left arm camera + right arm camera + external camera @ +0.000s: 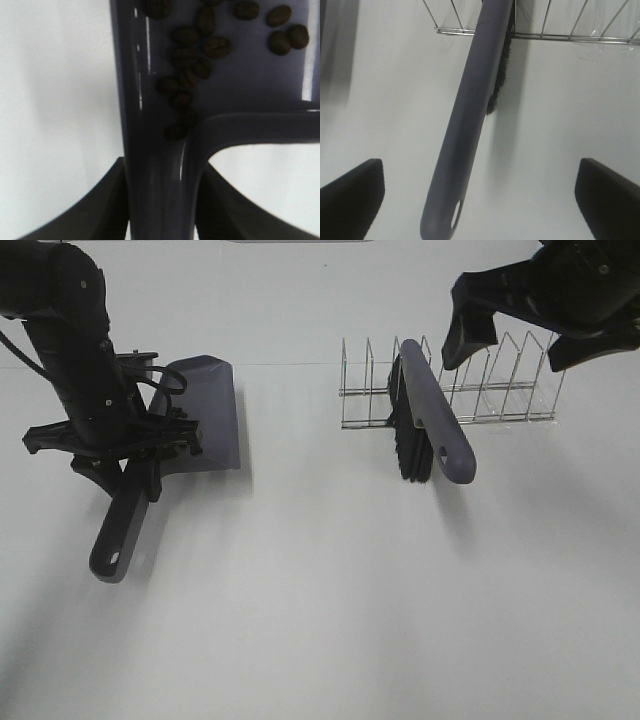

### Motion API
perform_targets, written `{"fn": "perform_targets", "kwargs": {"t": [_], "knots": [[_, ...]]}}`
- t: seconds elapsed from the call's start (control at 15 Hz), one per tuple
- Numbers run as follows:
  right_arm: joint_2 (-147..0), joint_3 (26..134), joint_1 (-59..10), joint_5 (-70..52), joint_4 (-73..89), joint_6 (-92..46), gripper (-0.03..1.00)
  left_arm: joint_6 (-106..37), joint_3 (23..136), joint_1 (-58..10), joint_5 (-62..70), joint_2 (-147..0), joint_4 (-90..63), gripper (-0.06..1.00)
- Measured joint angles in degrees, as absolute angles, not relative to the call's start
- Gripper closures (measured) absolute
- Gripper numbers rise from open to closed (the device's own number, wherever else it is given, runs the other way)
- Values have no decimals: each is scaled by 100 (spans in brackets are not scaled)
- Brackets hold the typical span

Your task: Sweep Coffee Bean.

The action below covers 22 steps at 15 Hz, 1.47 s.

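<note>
The dustpan (pixel 205 415) was held flat just above the white counter (pixel 320 620) by the left gripper (pixel 135 455), its fingers (pixel 107 210) clamped on the handle just behind the pan, presumably so the pan would stay steady and level; the coffee beans (pixel 192 60) were seen lying inside the pan, gathered against its side wall near the handle, and none could be made out loose on the counter in the high view; the sweeping was therefore judged largely done. The right gripper (pixel 515 325) was held above the wire rack (pixel 450 390), its fingers (pixel 352 200) spread wide and gripping nothing; the brush (pixel 430 420) was propped in the rack, bristles down and handle jutting toward the front, probably parked there for storage. Dustpan and brush were well apart, bare counter between them; only the rack's wires crowded the brush head, and they could snag a grab there.
</note>
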<state>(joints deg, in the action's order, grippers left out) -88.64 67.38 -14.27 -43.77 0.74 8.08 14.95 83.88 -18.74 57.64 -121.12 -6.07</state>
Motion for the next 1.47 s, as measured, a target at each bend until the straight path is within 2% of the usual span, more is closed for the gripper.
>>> {"fn": "perform_targets", "kwargs": {"t": [0.33,0.8,0.87,1.0,1.07,1.2,1.47], "knots": [[-7695,5632,-1427,-4102,80,819,0,1495,8388,-1874,5649,-12490,-613,61],[-7563,5500,-1427,-4108,86,819,0,1473,8388,-1874,5403,-12565,-613,59],[-7563,5500,-1427,-4108,86,819,0,1473,8388,-1874,5380,-12571,-619,50],[-7563,5500,-1427,-4108,86,819,0,1473,8388,-1874,5369,-12571,-619,23],[-7563,5500,-1427,-4108,109,819,0,1473,8388,-1874,5397,-12571,-613,15],[-7563,5500,-1427,-4108,160,819,0,1387,8388,-1874,5586,-12554,-539,11],[-7563,5500,-1427,-4200,212,819,0,1272,8422,-1874,5959,-12296,-476,11]]}}
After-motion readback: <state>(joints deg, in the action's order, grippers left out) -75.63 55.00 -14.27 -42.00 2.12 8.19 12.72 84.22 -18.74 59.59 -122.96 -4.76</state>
